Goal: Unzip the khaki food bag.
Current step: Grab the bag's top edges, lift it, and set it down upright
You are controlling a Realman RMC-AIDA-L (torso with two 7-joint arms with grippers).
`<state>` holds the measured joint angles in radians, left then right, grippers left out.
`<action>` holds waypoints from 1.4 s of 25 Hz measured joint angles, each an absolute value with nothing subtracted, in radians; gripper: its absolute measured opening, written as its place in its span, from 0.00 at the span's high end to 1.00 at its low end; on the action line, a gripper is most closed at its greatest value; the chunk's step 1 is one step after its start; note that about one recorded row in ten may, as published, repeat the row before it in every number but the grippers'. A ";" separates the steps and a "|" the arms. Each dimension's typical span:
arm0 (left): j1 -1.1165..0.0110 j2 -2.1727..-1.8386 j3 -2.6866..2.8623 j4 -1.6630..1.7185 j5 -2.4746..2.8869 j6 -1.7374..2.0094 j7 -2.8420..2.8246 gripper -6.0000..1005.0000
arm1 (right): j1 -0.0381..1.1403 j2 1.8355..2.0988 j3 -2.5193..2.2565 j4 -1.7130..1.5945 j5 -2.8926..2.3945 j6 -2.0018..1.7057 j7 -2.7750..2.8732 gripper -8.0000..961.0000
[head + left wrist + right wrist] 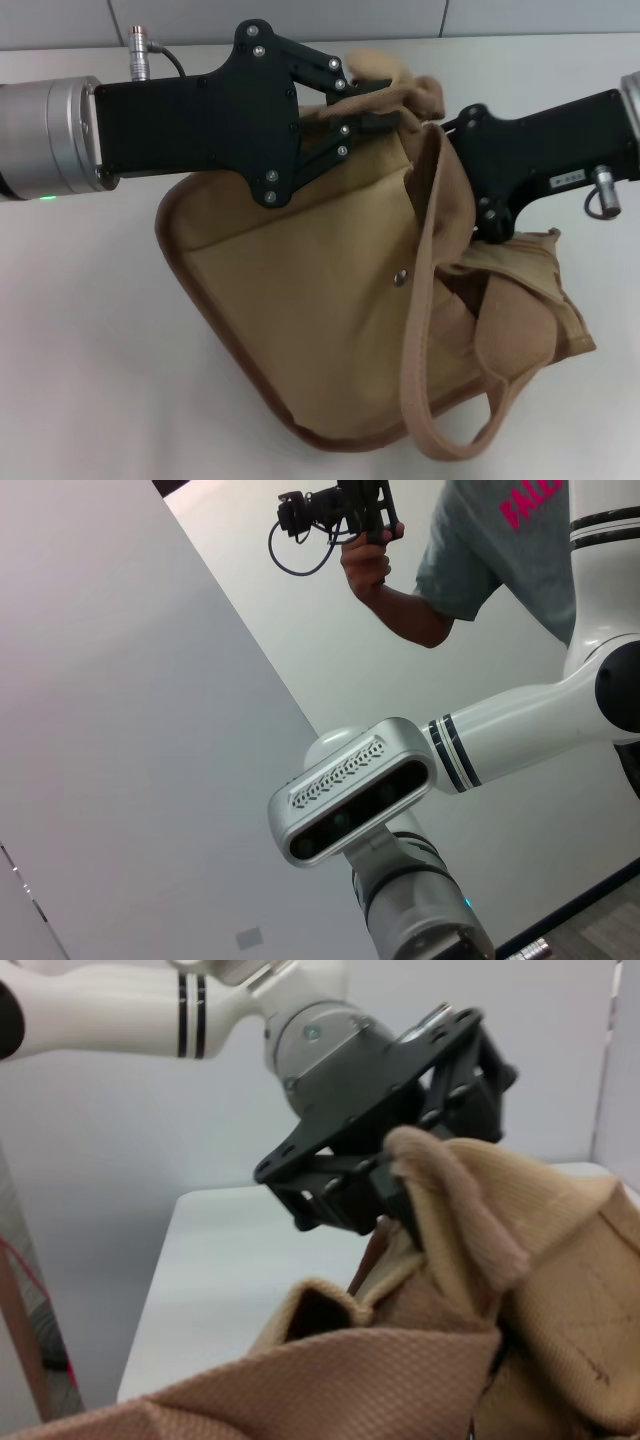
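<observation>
A pale, matte tabletop [70,330] set against a grey panelled wall carries the boxy tan canvas khaki food bag [320,330], which lies tipped on its side in the middle of the head view, brown-piped edge toward the camera, metal snap [400,278] showing on the front pocket, one webbing loop handle [430,400] draped down across it; the black left gripper [365,105] reaches in from the left and has its jaws closed narrowly on a bunched fold of fabric at the bag's top edge, a hold confirmed from the right wrist view [400,1175]; the black right gripper [470,175] comes in from the right, its fingertips buried behind the canvas and the handle, so whether they are apart or closed on anything cannot be told; the zipper pull is not visible in any view. The risks appear plain: the left pinch seems to hold loose cloth rather than a firm seam, so a pull could slip it free or drag the whole bag across the table; the draped handle could snag the right fingers; and with the pull hidden, the right gripper may well close on fabric instead.
</observation>
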<state>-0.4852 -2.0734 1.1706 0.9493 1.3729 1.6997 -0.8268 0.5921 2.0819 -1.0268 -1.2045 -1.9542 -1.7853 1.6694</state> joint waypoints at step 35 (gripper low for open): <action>-0.476 -2.074 1.160 0.926 1.372 1.674 -0.815 0.90 | 0.495 2.082 -0.965 -1.261 -1.896 -1.788 1.596 0.98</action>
